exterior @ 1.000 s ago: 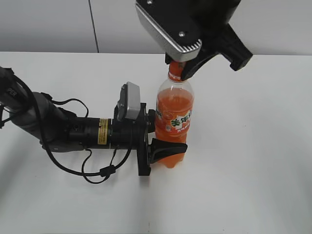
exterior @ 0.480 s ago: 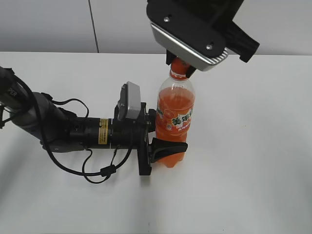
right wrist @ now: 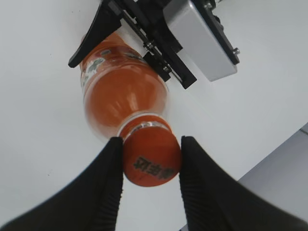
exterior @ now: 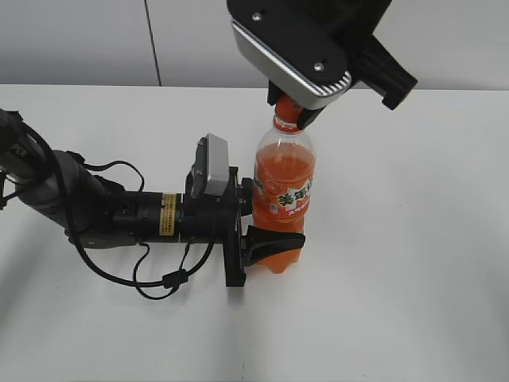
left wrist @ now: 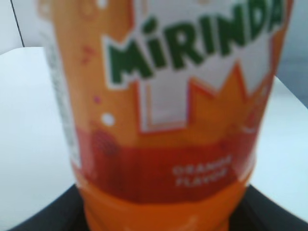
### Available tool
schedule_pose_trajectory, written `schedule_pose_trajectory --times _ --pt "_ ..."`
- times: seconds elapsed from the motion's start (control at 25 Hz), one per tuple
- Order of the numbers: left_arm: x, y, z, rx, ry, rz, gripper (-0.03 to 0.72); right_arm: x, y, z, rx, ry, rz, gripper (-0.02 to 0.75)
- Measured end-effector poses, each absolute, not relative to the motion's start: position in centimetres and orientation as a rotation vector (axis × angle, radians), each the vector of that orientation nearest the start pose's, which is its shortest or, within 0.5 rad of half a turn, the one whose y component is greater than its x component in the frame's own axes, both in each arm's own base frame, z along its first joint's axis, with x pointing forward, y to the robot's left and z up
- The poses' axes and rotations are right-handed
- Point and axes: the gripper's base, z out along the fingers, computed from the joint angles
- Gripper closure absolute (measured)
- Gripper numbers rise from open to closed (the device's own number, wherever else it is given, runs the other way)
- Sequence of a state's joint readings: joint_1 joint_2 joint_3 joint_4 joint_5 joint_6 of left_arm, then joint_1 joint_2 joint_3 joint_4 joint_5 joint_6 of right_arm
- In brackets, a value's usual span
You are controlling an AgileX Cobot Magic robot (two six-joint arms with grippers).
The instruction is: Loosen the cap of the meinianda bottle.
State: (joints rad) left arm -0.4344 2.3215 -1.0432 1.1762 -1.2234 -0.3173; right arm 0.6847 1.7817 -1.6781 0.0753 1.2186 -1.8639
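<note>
Compared with half a second ago, the right wrist housing has rotated about the cap and sits slightly left in the exterior view; bottle (exterior: 284, 205) unmoved, upright on the white table (exterior: 413, 239). Same view: left gripper (exterior: 262, 216) lies low along the table, jaws clamped round the bottle's lower body; right gripper (exterior: 288, 111) comes from above, closed on the cap (exterior: 286, 107). Left wrist view: label fills the frame, blurred; black jaw edges flank the bottle (left wrist: 163, 115) at the bottom corners. Right wrist view: both ribbed fingers (right wrist: 108, 183) press the cap (right wrist: 151, 158) sides, bottle (right wrist: 122, 94) beneath, left gripper (right wrist: 118, 41) gripping the far end.
</note>
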Motion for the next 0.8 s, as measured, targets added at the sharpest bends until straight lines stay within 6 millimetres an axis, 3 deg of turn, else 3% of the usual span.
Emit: schedule_pose_trajectory --times 0.2,0.36,0.8 --pt "30.81 -23.0 6.18 1.32 1.342 -1.054 0.294 28.85 24.41 32.32 -2.615 1.024 -0.142 0.461" --pt "30.81 -23.0 6.18 1.322 1.337 -1.052 0.294 28.78 24.48 32.3 -2.57 1.117 -0.109 0.374" --pt "30.81 -23.0 6.18 1.323 1.336 -1.051 0.295 28.64 24.66 32.32 -2.532 1.173 -0.066 0.35"
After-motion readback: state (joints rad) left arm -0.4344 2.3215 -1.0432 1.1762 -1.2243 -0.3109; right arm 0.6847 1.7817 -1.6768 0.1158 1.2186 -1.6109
